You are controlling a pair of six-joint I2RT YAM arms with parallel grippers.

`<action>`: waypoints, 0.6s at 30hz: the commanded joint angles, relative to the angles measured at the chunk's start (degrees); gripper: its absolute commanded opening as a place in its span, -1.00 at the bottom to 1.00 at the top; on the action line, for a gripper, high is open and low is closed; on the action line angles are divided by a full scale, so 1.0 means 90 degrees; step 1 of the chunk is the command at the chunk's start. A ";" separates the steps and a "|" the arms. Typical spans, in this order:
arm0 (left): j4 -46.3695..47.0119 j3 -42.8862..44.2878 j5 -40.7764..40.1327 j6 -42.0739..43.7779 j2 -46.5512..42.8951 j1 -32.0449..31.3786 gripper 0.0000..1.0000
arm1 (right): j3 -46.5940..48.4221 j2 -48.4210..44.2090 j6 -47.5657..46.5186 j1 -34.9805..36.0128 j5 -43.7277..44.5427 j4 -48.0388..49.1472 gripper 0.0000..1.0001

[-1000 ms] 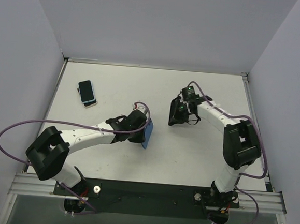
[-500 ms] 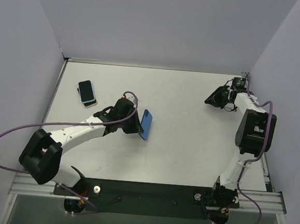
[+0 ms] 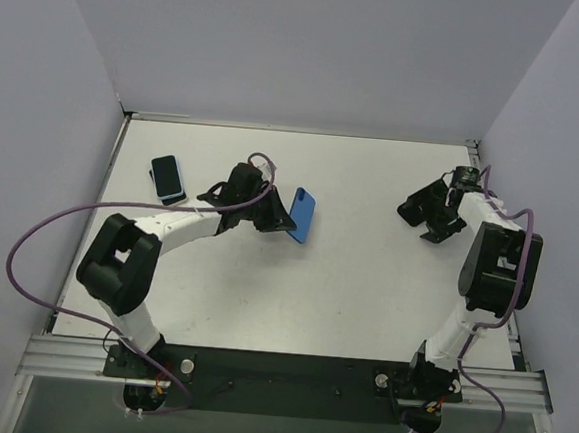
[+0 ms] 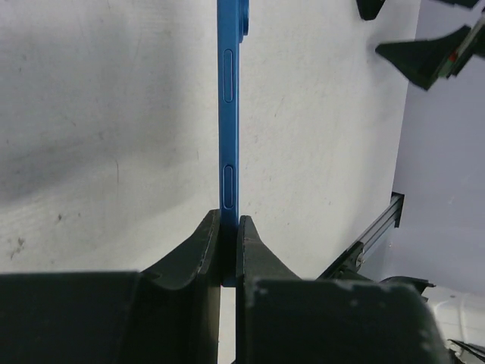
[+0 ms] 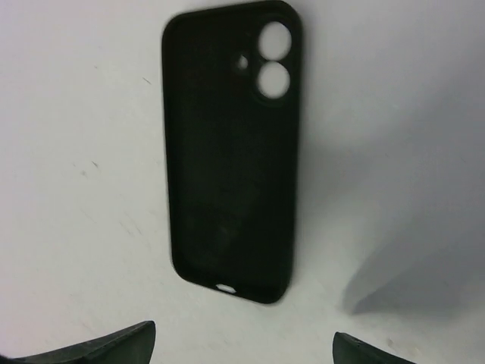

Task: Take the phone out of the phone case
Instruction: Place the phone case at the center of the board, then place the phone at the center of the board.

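The left gripper (image 4: 229, 227) is clamped tight on one short end of the blue phone (image 4: 229, 114), holding it over the middle of the table (image 3: 365, 283); I'd keep that squeeze firm and lay it flat before releasing; the phone sits edge-on, its long axis running straight out from the jaws, camera end farthest; beyond, at the right, the right gripper (image 5: 242, 337) hangs wide apart over the empty black case (image 5: 231, 152), which lies flat.
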 commanded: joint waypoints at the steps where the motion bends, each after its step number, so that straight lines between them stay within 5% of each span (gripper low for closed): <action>1: 0.1245 0.0774 0.0796 -0.0290 0.0658 0.0156 -1.00 | -0.0791 -0.1265 0.0020 0.0043 0.0903 -0.0491 0.83; 10: 0.2251 0.1967 0.1441 -0.1080 0.2494 0.0205 -1.00 | -0.2928 -0.3083 -0.0185 0.0482 0.0788 -0.0013 0.84; 18: 0.1834 0.2846 0.1305 -0.1033 0.3374 0.0166 -1.00 | -0.3986 -0.4244 -0.0146 0.0659 0.0514 0.0105 0.83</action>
